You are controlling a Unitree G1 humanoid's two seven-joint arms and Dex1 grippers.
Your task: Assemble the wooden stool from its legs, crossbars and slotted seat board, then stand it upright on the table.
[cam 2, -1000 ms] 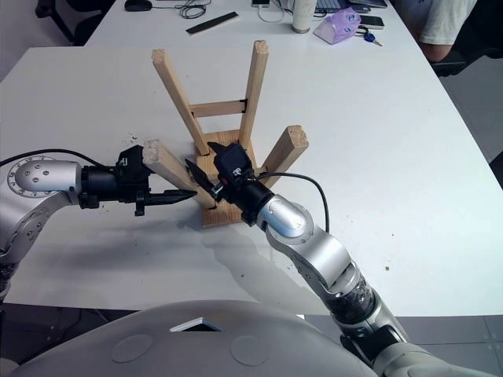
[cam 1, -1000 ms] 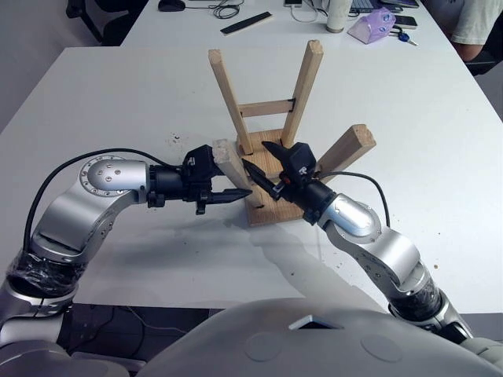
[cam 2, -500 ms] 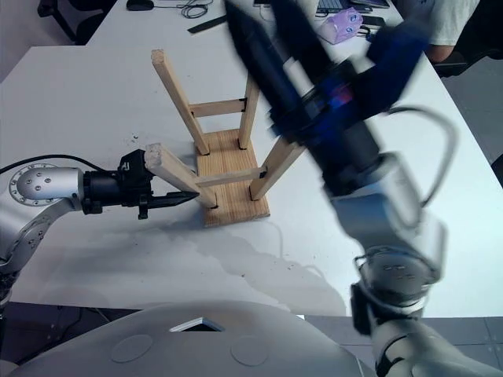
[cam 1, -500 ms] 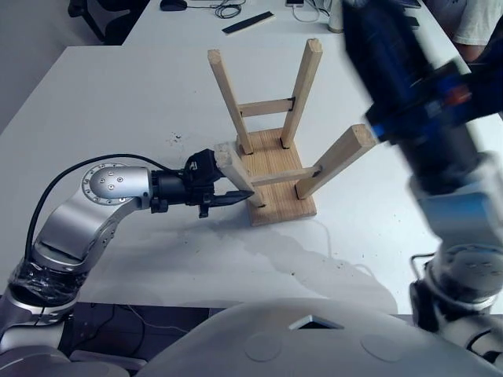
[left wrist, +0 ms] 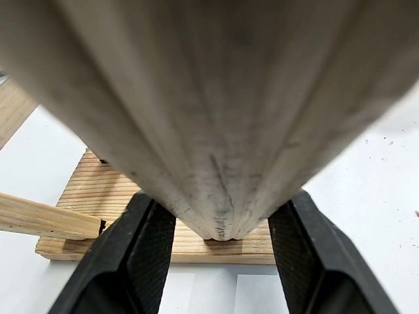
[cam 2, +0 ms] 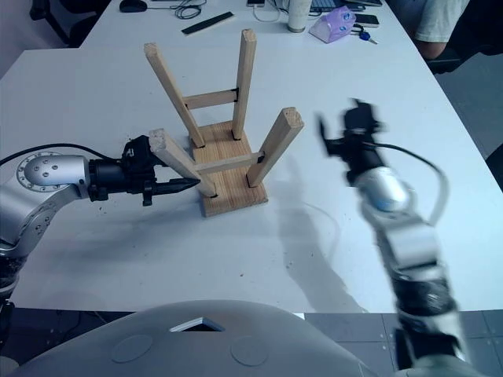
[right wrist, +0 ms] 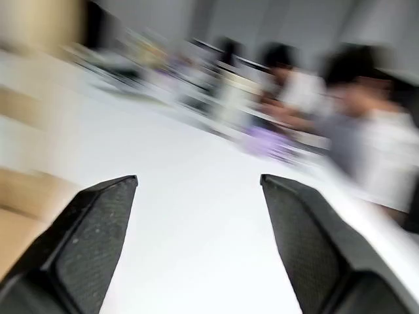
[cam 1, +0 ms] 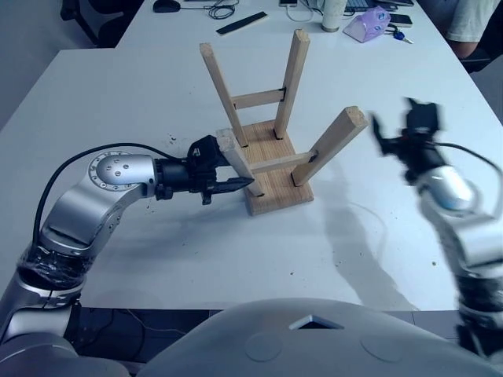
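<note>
One stool leg (cam 1: 233, 155) is clamped by the left gripper (cam 1: 240, 184); the right gripper (right wrist: 198, 180), at 3 o'clock, is held with jaws wide.

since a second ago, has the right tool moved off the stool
Yes. The right tool has left the stool and swung out to the robot's right, now beyond its near right leg.

Four legs (cam 1: 330, 146), two crossbars (cam 1: 258, 99), one seat (cam 1: 277, 195)

An office: white desks (cam 1: 118, 94), a computer mouse (cam 1: 167, 5), cables (cam 1: 228, 10), a swivel chair (cam 1: 85, 14).
</note>
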